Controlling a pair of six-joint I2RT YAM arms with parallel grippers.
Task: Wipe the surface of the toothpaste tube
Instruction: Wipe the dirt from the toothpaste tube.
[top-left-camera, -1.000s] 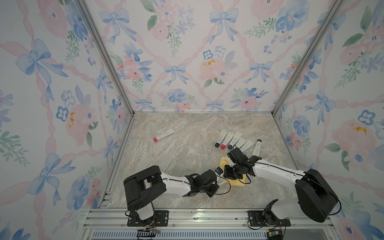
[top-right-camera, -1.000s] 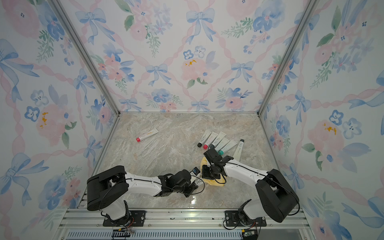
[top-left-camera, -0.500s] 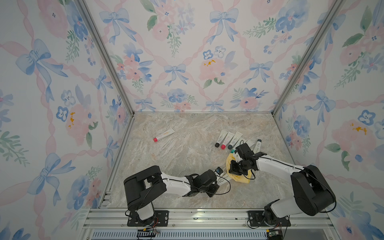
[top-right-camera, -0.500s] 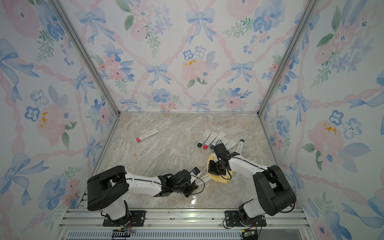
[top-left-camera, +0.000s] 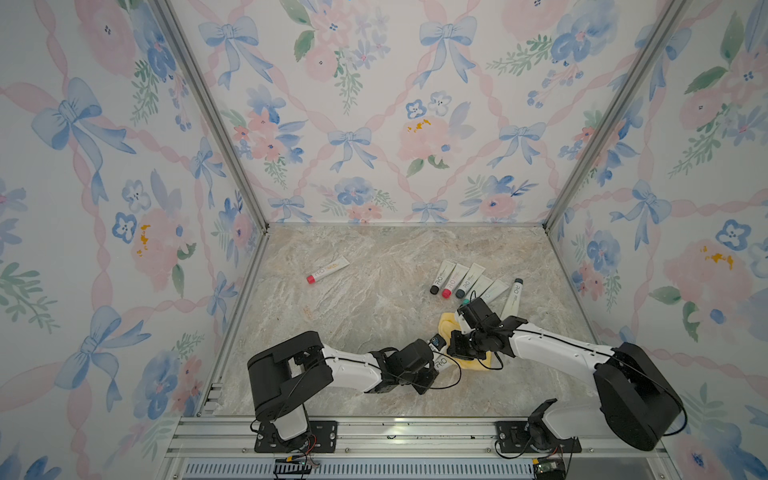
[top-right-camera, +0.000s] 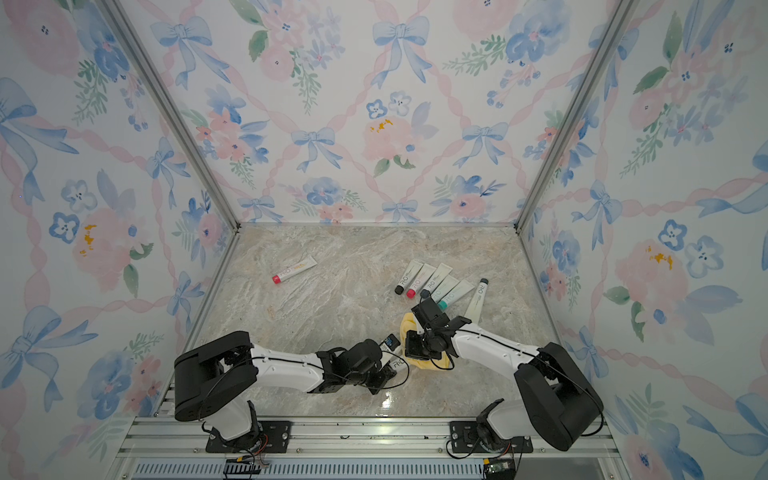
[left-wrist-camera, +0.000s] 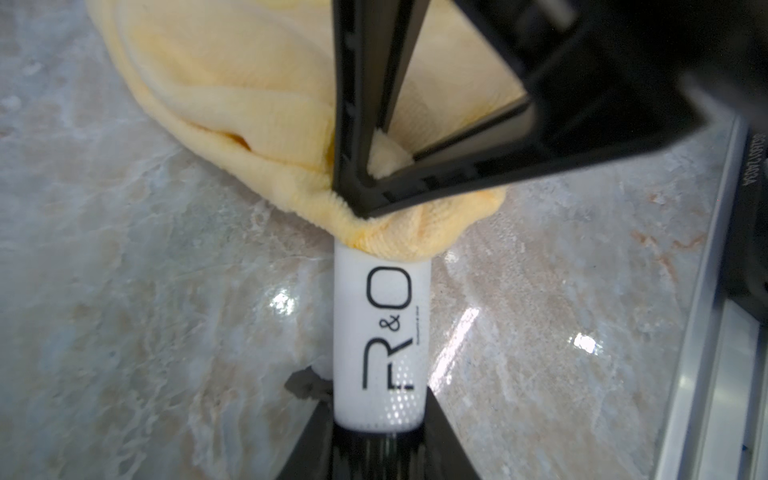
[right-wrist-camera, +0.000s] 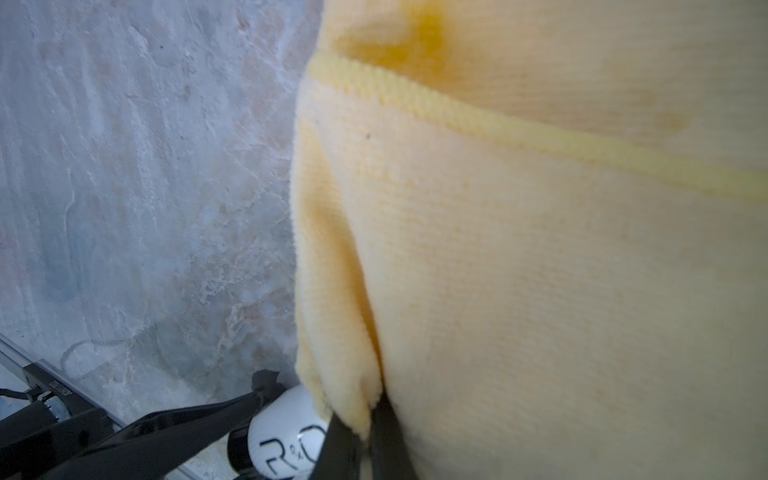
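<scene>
A white toothpaste tube (left-wrist-camera: 380, 332) lettered "R&O" lies low over the marble floor near the front, and my left gripper (left-wrist-camera: 378, 432) is shut on its cap end. My right gripper (right-wrist-camera: 365, 432) is shut on a fold of a yellow cloth (right-wrist-camera: 540, 270). The cloth (left-wrist-camera: 249, 83) drapes over the far part of the tube and hides it. In both top views the two grippers meet front centre, with the tube (top-left-camera: 441, 365) (top-right-camera: 399, 362) between the left gripper (top-left-camera: 432, 370) and the cloth (top-left-camera: 478, 363).
Several more tubes (top-left-camera: 461, 280) lie side by side at the back right, with a longer one (top-left-camera: 513, 297) beside them. A red-capped tube (top-left-camera: 328, 270) lies alone at the back left. An aluminium rail (top-left-camera: 374, 428) runs along the front edge.
The right gripper dragged the cloth back and to the right along the tube, then returned toward the left gripper. The left arm and the tube have stayed put.
</scene>
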